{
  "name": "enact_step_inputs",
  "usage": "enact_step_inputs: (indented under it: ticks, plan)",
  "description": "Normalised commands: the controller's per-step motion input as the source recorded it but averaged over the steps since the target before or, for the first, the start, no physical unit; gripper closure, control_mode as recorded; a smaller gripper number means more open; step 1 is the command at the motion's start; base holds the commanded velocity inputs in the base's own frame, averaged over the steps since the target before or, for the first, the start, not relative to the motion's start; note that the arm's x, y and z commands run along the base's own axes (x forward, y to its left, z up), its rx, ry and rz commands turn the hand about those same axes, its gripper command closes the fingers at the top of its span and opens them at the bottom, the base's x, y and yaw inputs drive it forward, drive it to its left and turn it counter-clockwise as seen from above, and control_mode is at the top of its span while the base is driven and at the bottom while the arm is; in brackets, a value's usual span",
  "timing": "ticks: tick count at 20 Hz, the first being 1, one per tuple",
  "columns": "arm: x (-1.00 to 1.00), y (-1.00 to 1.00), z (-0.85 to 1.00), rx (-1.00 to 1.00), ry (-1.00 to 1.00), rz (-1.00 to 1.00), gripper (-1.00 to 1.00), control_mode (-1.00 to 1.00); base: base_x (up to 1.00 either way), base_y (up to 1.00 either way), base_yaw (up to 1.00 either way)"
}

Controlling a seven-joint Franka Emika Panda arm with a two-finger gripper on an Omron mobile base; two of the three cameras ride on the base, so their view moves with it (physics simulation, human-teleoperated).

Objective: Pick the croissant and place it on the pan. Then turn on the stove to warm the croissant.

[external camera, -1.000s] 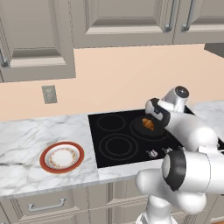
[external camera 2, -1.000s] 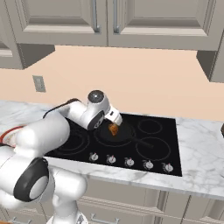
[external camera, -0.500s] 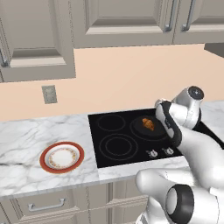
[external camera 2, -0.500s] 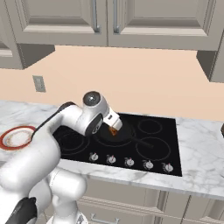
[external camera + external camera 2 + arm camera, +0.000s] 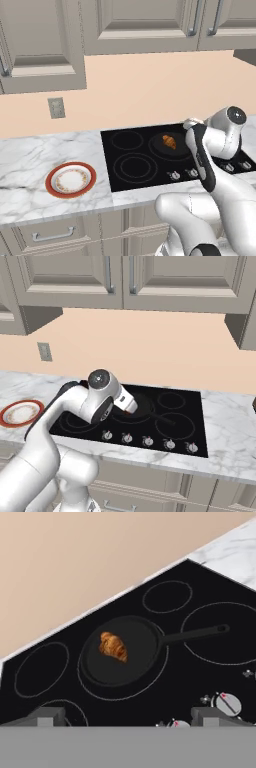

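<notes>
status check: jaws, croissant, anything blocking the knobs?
Gripper jaws open, empty, above the stove front. Croissant in the pan, apart from the jaws. Knobs untouched, nothing in the way.

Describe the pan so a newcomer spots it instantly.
Find the black stove set in the marble counter. The pan sits on the middle burner ring, with the croissant inside. Unlike the flat rings, it has a raised rim and a long handle.
</notes>
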Motion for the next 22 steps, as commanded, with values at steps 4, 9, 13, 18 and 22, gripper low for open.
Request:
enact_step_inputs:
  ticks: [4, 9, 13, 18, 22]
  plan:
    - [-0.30, -0.11, 0.10, 0.00, 0.02, 0.00, -1.00, -1.00, 0.00, 0.00, 0.00]
    - [-0.33, -0.24, 0.02, 0.03, 0.06, 0.00, -1.00, -1.00, 0.00, 0.00, 0.00]
    - [-0.36, -0.24, 0.00, 0.05, 0.05, -0.03, -1.00, -1.00, 0.00, 0.00, 0.00]
    - [-0.15, -0.11, 0.00, 0.02, 0.10, -0.05, -1.00, -1.00, 0.00, 0.00, 0.00]
    - [0.00, 0.00, 0.00, 0.00, 0.11, -0.02, -1.00, -1.00, 0.00, 0.00, 0.00]
